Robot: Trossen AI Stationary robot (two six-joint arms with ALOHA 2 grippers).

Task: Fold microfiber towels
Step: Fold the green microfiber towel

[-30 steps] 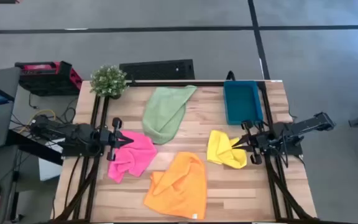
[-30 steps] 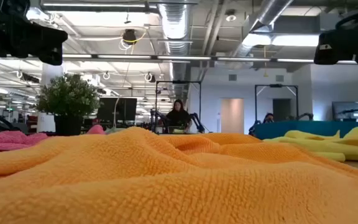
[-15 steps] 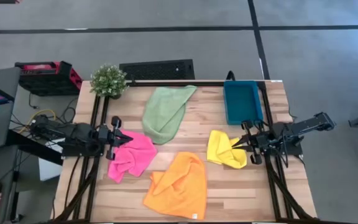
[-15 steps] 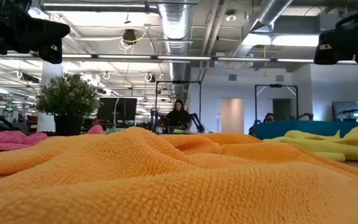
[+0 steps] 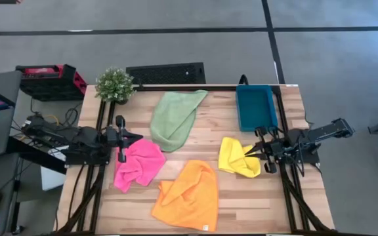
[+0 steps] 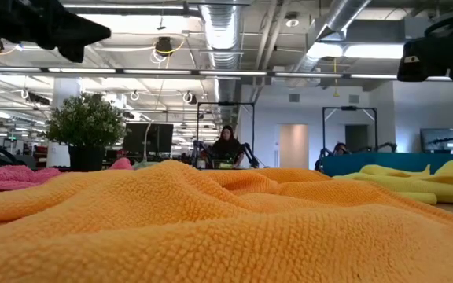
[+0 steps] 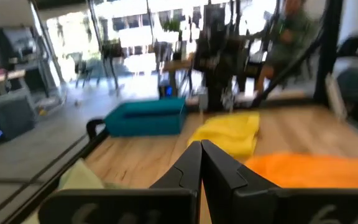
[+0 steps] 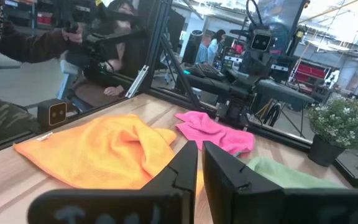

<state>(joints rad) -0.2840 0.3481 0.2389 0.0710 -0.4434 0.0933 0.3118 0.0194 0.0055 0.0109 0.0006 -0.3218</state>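
High view: left pincer (image 5: 135,137), clenched empty, now farther back above pink towel (image 5: 138,163); right pincer (image 5: 247,152) unmoved, slightly open.

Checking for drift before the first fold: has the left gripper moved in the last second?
Yes. In the high view the left gripper, fingers shut, has pulled back and toward the potted plant, now at the pink towel's far edge.

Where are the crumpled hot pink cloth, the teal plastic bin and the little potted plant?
Crumpled hot pink cloth (image 5: 138,164): high view, its middle.
Teal plastic bin (image 5: 255,107): high view, its floor.
Little potted plant (image 5: 115,84): high view, its leafy top.
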